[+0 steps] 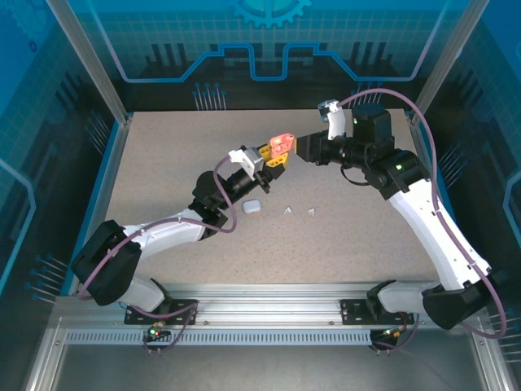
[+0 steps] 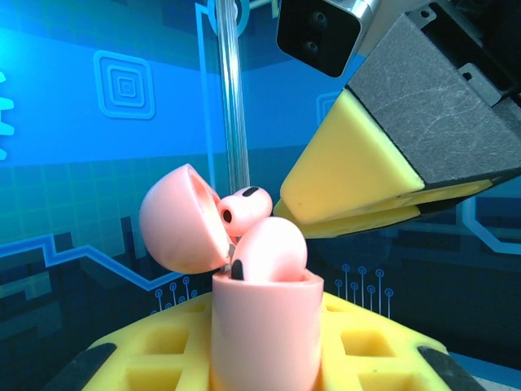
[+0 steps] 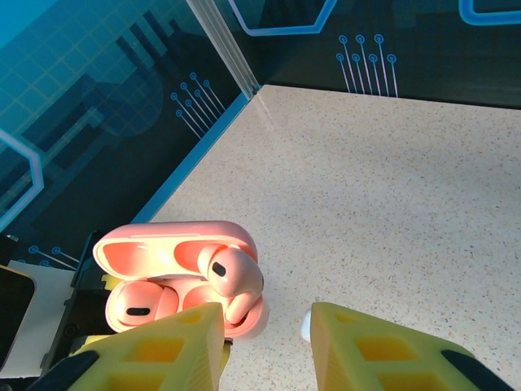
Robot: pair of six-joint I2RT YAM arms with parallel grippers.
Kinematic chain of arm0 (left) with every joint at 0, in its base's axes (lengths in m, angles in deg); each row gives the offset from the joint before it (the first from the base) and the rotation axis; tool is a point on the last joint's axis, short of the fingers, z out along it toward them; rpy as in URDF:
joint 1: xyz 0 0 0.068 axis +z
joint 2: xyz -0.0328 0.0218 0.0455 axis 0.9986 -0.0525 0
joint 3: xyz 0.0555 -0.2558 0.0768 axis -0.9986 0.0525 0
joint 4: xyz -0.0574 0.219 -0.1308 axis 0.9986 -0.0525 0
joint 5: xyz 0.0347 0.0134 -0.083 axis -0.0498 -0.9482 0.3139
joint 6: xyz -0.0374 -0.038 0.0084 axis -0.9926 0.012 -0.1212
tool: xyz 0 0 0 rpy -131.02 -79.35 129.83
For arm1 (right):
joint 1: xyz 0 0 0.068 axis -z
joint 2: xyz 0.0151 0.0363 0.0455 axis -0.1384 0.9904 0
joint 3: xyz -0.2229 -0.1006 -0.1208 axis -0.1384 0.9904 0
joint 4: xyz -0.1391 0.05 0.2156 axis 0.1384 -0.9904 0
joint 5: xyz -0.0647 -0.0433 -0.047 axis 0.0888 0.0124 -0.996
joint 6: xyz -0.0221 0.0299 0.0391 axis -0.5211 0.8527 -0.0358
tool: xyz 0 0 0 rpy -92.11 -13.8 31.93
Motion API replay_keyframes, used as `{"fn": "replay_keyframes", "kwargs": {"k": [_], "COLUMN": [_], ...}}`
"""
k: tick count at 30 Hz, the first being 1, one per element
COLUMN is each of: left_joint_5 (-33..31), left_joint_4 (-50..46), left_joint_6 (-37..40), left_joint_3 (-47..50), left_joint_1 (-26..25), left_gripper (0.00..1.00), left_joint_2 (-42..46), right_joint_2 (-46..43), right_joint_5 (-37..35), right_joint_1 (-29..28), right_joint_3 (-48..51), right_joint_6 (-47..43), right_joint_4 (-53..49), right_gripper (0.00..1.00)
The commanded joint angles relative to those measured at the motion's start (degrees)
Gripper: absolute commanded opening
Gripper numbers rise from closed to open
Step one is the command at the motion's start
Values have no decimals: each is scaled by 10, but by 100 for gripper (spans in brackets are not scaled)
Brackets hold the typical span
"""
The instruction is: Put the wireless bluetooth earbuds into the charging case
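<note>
Fingers [image 3: 163, 352] of right gripper [image 3: 267, 318]: parted, empty, tips just beside pink charging case [image 3: 175, 244]. Left gripper [image 1: 271, 159]: clamped on that case, lid up. Pink earbud [image 3: 234, 281]: half-seated, standing proud of its well, just ahead of my right fingertips; I judge right arm nearer.

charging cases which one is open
The pink case, lid flipped back, clamped in the left tool; the white case lies closed on the table.
</note>
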Motion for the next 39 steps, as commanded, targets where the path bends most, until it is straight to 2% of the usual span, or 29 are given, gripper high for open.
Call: {"fn": "replay_keyframes", "kwargs": {"k": [1, 10, 22, 39], "left_joint_5": [3, 7, 7, 5], "left_joint_4": [17, 22, 44, 43], "left_joint_6": [10, 14, 21, 20], "left_joint_3": [-3, 3, 8, 3], "left_joint_1": [-4, -4, -4, -4], "left_gripper": [0, 0, 0, 0], "left_joint_2": [5, 6, 6, 3], "right_joint_2": [-11, 12, 68, 66], "right_joint_5": [6, -14, -44, -47], "right_joint_1": [6, 11, 23, -26], "right_joint_3": [-2, -46, -100, -106], "right_joint_6": [12, 27, 47, 30], "right_joint_4": [16, 21, -39, -50], "right_gripper": [35, 35, 32, 32]}}
